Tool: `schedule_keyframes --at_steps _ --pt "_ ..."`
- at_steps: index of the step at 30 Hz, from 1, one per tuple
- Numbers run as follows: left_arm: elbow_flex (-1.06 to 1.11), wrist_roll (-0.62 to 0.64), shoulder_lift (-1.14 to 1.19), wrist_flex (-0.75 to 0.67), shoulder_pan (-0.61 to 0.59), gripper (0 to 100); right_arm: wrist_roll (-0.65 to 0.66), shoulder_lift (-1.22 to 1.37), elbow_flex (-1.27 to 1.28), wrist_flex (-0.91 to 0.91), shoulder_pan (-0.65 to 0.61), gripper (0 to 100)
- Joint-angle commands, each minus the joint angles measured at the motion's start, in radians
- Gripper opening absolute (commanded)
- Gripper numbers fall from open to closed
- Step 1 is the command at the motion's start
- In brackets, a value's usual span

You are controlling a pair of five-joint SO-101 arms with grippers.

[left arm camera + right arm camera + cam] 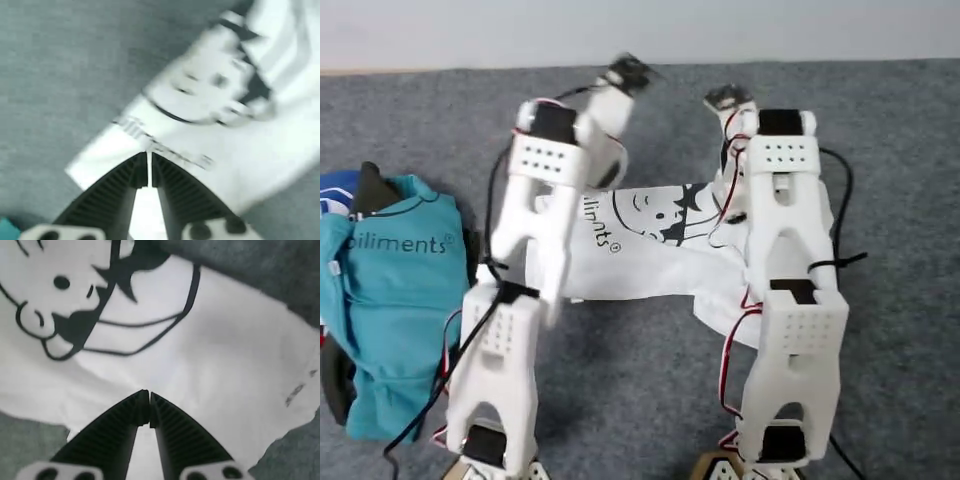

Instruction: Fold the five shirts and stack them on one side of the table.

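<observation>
A white shirt (650, 250) with a black cartoon print lies spread on the grey table between the two arms. My left gripper (594, 181) is raised over the shirt's far left part, and its fingers (135, 172) meet tip to tip above the printed lettering with nothing clamped. My right gripper (727, 98) hangs over the shirt's far right part. Its black ribbed fingers (131, 410) are shut above plain white cloth (215, 365) beside the cartoon face. A teal shirt (400, 290) lies folded on a pile at the table's left side.
A blue garment (335, 188) and a dark one (375, 190) peek out from under the teal shirt. Bare grey carpet-like table (640, 380) stretches in front of the white shirt and along the far edge (880, 110). Cables run along both arms.
</observation>
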Motion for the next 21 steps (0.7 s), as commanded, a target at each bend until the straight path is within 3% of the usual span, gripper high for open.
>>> schedule_keyframes --at_steps 1,10,21 --pt "0.251 0.009 -0.172 0.002 0.068 2 0.009 0.012 -0.011 -0.120 0.045 1.1" --pt "0.647 0.003 -0.187 -0.150 0.052 2 0.008 0.197 -0.012 -0.306 0.108 1.0" --pt "0.774 -0.063 -0.193 -0.160 -0.064 2 0.012 0.222 -0.012 -0.338 0.150 1.0"
